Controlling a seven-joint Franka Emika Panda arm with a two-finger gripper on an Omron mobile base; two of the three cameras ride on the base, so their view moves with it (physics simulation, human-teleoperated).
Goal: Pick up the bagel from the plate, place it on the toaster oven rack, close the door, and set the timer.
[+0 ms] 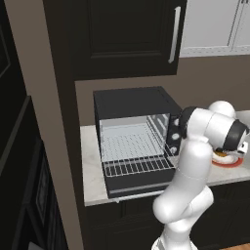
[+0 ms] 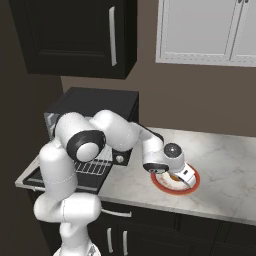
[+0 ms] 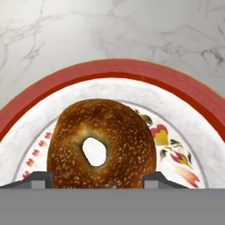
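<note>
Gripper (image 3: 100, 181) low over the plate (image 3: 110, 72), which sits on the counter (image 2: 225, 170) near its front edge, right of the oven (image 1: 132, 105). Bagel (image 3: 102, 145) lies flat on the plate, hole up, squarely between the two finger tips (image 3: 38, 180), which press its left and right flanks: jaws pinching the bagel, by the look of it. Not yet lifted. Rack (image 1: 139, 167) juts from the oven mouth, well apart to the left; door (image 1: 141, 188) down. Next move likely straight up, then left toward the rack.
</note>
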